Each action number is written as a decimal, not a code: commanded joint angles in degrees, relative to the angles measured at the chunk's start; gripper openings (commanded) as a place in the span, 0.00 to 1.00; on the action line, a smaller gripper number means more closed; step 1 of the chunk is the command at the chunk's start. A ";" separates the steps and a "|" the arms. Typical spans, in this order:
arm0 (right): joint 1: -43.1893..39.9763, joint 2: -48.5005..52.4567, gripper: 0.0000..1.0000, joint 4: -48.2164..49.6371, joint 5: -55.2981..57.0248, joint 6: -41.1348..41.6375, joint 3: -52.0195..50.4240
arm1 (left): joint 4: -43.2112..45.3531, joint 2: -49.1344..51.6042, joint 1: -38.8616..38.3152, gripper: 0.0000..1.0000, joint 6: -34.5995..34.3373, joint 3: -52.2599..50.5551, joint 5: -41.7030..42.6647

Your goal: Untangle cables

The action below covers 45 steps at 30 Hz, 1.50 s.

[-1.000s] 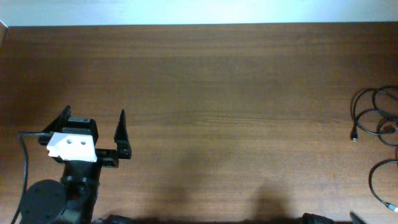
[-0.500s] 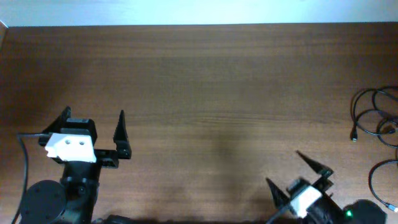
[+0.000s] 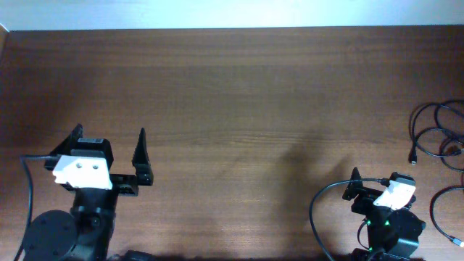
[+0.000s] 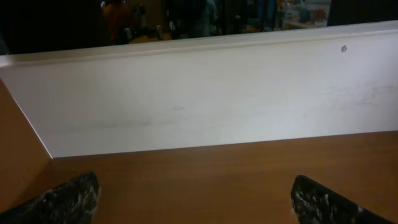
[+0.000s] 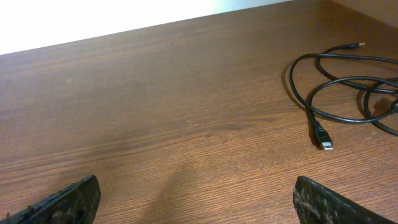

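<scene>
The cables (image 3: 438, 133) lie in black loops at the table's far right edge, with a small plug (image 3: 413, 160) pointing down. A separate loop of cable (image 3: 433, 210) lies below them. In the right wrist view the cables (image 5: 309, 107) lie ahead to the right, with a silver-tipped plug (image 5: 322, 135). My right gripper (image 3: 380, 177) is open and empty, left of the cables and apart from them; its fingers (image 5: 199, 205) frame bare wood. My left gripper (image 3: 110, 130) is open and empty at the lower left, far from the cables; its fingers (image 4: 193, 202) show only wood.
The brown wooden table (image 3: 232, 94) runs to a white wall (image 4: 199, 93) at the back. The arms' own thick black wires (image 3: 317, 210) curve beside each base.
My right arm came into view at the bottom right, then shifted right and turned toward the cables. My left arm has not moved.
</scene>
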 commanded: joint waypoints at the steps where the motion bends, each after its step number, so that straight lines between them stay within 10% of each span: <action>1: 0.22 -0.17 0.99 0.00 -0.31 0.68 -0.46 | -0.11 -0.11 0.00 0.99 -0.37 0.35 -0.02; 13: 22.49 -0.44 0.99 0.02 -0.31 0.68 -0.46 | 0.87 2.62 0.00 0.99 -1.22 -2.14 0.26; 18: 22.49 -0.44 0.99 0.02 -0.31 0.68 -0.46 | 20.57 9.20 -0.02 0.99 -7.74 -25.62 23.93; 25: 22.49 -0.44 0.99 0.02 -0.33 0.68 -0.46 | 46.40 29.83 -0.74 0.99 -3.72 -33.46 28.24; 35: 22.49 -0.44 0.99 0.00 -0.33 0.68 -0.46 | 57.18 -11.43 8.02 0.99 -4.22 -58.86 22.51; 45: 22.49 -0.44 0.99 0.02 -0.31 0.68 -0.46 | 29.00 -27.04 11.15 0.99 -3.98 -60.37 12.81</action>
